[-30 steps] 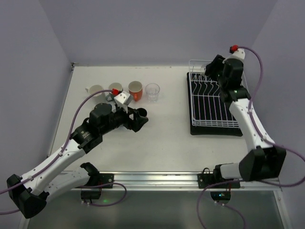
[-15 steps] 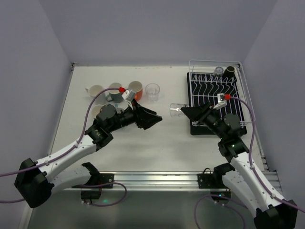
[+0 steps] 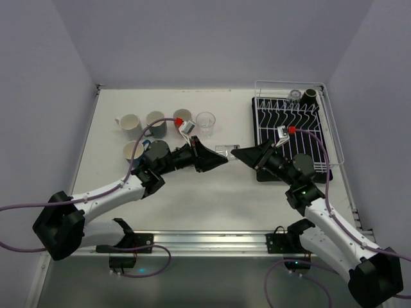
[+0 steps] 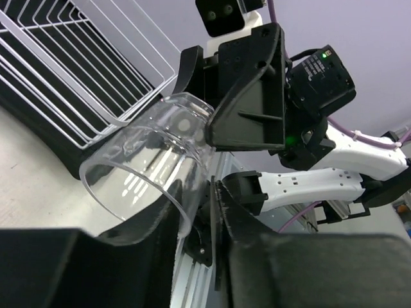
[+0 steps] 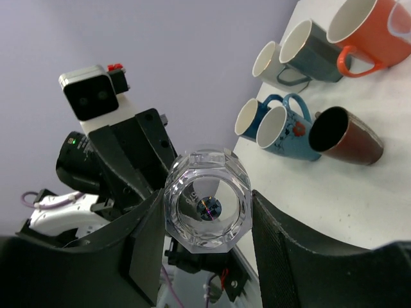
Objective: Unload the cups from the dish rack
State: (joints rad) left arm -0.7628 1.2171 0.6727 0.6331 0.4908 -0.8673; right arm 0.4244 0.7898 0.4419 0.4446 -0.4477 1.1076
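Note:
A clear glass (image 3: 228,152) hangs sideways over the table's middle between both grippers. My right gripper (image 3: 237,154) is shut on its thick base (image 5: 207,206), one finger on each side. My left gripper (image 3: 221,156) meets it from the left: one finger sits inside the glass's (image 4: 148,167) mouth and the other outside the wall, with a narrow gap showing beside the rim. The white wire dish rack (image 3: 266,97) stands at the right on its black tray. At its far end it holds a clear glass (image 3: 294,95) and a dark brown cup (image 3: 311,94).
Unloaded cups stand at the back left: a cream mug (image 3: 128,121), a grey mug (image 3: 156,122), an orange mug (image 3: 183,117), a clear glass (image 3: 205,120). Two blue mugs (image 5: 282,128) and a brown cup (image 5: 347,138) are nearer me.
The right arm carried the glass from the rack end to the table's middle. The left arm swung right to meet it, and its jaws narrowed around the rim.

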